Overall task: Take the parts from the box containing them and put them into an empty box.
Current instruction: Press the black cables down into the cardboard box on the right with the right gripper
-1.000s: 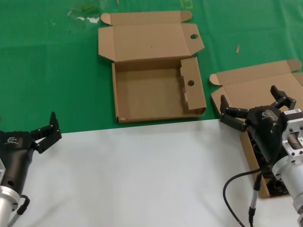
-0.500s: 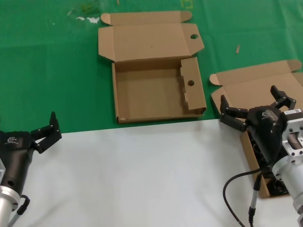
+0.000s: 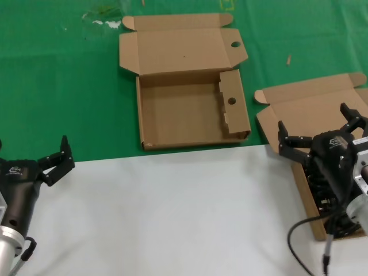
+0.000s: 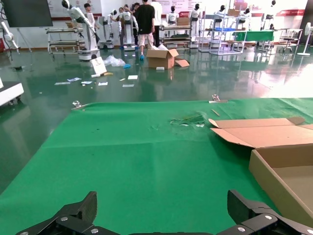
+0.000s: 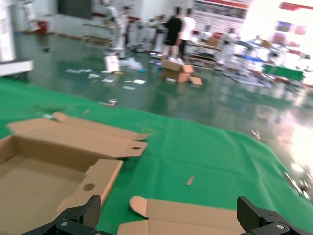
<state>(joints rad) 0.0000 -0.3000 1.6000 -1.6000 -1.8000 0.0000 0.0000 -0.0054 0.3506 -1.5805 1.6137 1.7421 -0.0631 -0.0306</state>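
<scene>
While spread wide with nothing between its black angular fingers (image 3: 287, 141), hovers the right gripper (image 3: 322, 130) over the shallow brown cardboard mailer box with the plain hinged lid (image 3: 313, 106), near the right edge of the work surface. Below and just behind those fingers, inside that box and largely hidden by the gripper body, lie the black looped power cables (image 3: 322, 195), glossy and tangled; cannot count them, since only dark coils show along the box's inner wall. Well apart from the fingers, toward the robot's left and farther out, sits the second shallow brown cardboard mailer box with round holes (image 3: 190, 109), lid flap folded back flat, one round hole punched near the flap's corner and another through the upright inner partition; bare matte cardboard floor inside. Two boxes counted in all, both of plain corrugated board with small rounded ear flaps. Underneath, a smooth green cloth (image 3: 57, 86) covering the far part of the table, with a flat white sheet (image 3: 172, 213) over the near part, its edge running just under the holed box's front wall. At the near left over the white sheet, the left gripper (image 3: 54, 158), parked, its black fingers likewise parted and holding nothing, well away from both boxes. From the right wrist view, both boxes visible ahead of the open fingertips, the holed one (image 5: 58, 166) farther off and the plain lid (image 5: 186, 215) close below.
</scene>
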